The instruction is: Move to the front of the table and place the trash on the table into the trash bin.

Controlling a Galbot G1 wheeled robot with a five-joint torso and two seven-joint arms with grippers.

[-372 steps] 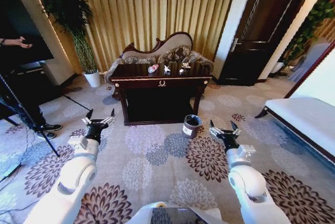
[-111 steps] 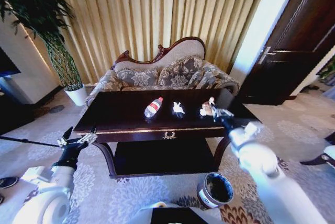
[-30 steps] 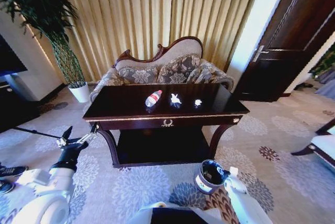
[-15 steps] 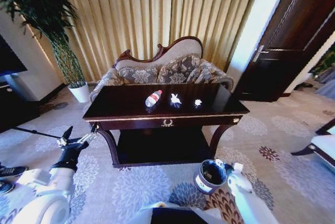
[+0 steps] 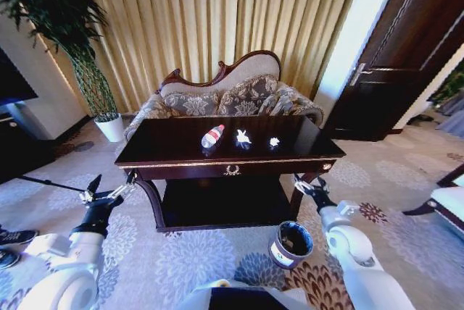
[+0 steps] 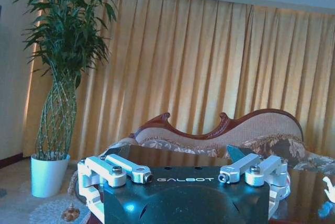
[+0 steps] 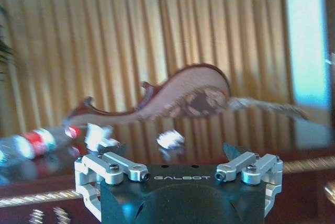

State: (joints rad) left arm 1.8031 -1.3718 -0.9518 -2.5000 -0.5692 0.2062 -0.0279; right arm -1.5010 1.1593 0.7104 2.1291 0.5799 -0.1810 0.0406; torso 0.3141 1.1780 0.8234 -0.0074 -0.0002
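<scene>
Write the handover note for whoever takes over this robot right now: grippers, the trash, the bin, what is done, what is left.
Left gripper: fingers open, empty, held low off the table's left front corner.
Right gripper: fingers open, empty, by the table's right front leg, above the trash bin.
Trash: clear bottle lying on its side, then two paper wads to its right, in a row on the tabletop.
Bin: upright on the carpet at the table's right front.
Done: robot stands before the table.
Left: pick and bin all three items.
</scene>
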